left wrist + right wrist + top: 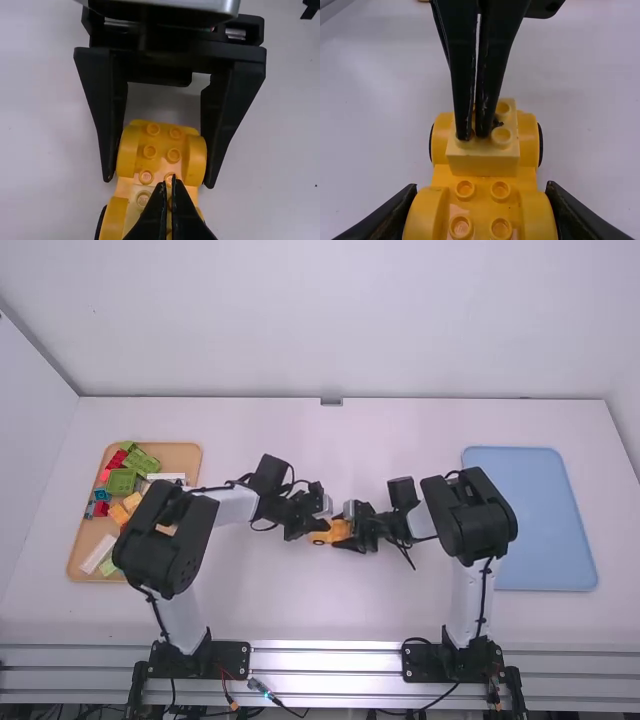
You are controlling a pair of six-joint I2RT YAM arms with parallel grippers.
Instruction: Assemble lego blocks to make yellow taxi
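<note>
Near the table's middle in the high view, the yellow car (320, 537) lies between my left gripper (318, 526) and my right gripper (350, 536). In the right wrist view my right gripper (482, 192) is shut on the yellow car base (481, 200), one finger outside each fender. A pale yellow block (483, 161) sits across the base between the far fenders. My left gripper (168, 184) is shut in the left wrist view, its tips down on the block's studs with nothing visible between them. It partly covers the block.
A wooden tray (84, 558) at the left holds several coloured bricks, including green blocks (121, 481) and yellow-orange ones (132, 501), partly behind the left arm. A blue tray (535, 520) lies at the right, beside the right arm.
</note>
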